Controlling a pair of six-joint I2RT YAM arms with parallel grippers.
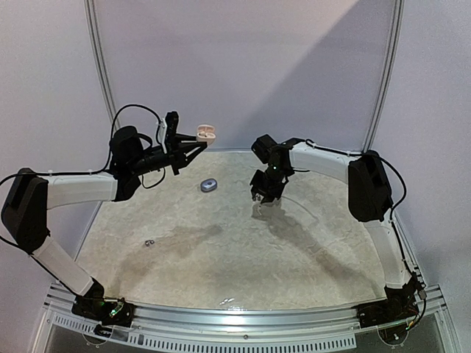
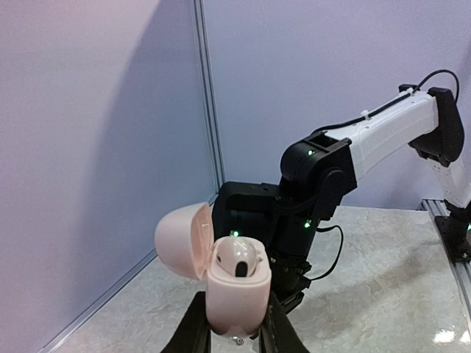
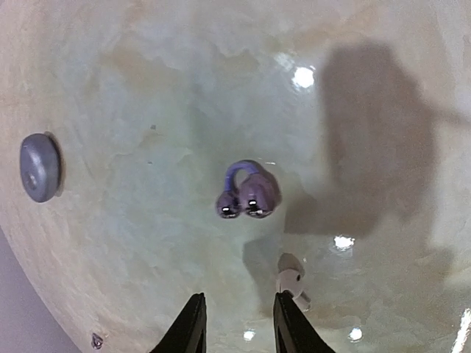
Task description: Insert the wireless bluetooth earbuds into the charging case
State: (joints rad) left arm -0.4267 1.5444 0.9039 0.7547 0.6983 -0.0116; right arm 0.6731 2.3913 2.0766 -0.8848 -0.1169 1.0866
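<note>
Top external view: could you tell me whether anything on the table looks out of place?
One tiny dark earbud piece lies alone on the left of the table, far from the grey case and pink case.

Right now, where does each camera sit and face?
Top external: above and behind, looking down at the table; left arm and right arm show.
Left wrist: faces across toward the right arm; left gripper holds the open pink case.
Right wrist: looks straight down; right gripper open.
Shared: grey case, top and right wrist.
</note>
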